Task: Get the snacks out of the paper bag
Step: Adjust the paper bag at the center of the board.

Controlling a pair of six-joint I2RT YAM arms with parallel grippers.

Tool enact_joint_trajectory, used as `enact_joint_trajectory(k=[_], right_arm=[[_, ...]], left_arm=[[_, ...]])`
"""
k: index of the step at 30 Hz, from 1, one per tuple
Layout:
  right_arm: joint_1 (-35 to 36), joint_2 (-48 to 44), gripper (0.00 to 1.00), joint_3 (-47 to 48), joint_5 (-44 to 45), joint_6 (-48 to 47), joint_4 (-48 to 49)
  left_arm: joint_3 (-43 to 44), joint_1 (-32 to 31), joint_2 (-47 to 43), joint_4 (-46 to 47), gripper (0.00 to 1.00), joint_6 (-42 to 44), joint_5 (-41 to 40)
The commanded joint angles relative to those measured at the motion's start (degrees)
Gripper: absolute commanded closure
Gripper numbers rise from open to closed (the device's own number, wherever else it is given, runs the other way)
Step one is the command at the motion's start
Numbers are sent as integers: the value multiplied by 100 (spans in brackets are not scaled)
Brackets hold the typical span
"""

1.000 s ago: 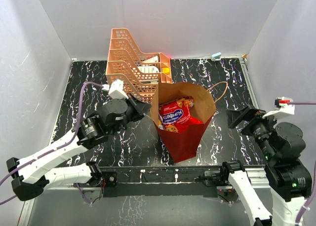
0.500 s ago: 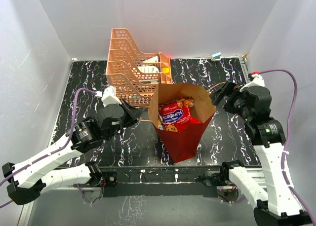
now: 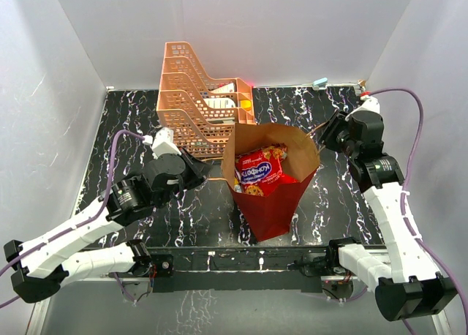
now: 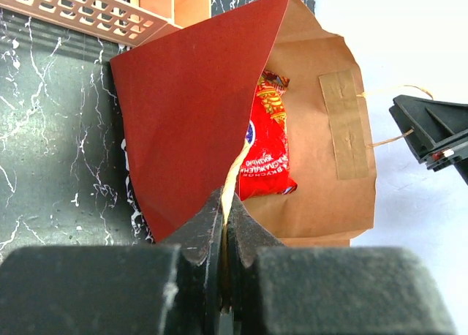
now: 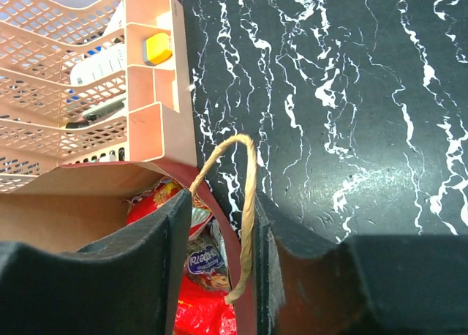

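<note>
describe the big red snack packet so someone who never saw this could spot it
On the black marbled table, next to the orange tray rack, stands an open dark red paper bag. The packet sticks up inside its mouth. It is the largest glossy one there, bright red with a blue oval logo.

Lower pkts of snacks (image 3: 259,170) unseen w/in paper bag (image 3: 272,207)
</note>
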Motion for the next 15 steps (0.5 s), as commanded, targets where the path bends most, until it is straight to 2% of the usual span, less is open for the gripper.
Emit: enact_joint_trajectory(k=[1,3,5,7,9,15], right_arm=[[13,-43,66,115,-136,-77,697],[13,-57,74,138,-68,-120,798],[13,-37,86,286,-12,-131,828],[13,-15,92,582,-81,-198,799],[13,36,93,1007,-99,-375,714],[13,185,93,1810,672,-640,518]], left_arm=[[264,27,15,-133,100,-54,29],[305,23,32,-136,100,-40,72],[372,28,46,-143,100,-5,97],[476,27,75,-145,99,65,155],[605,28,117,-52,96,218,271],[863,28,523,293,92,484,805]])
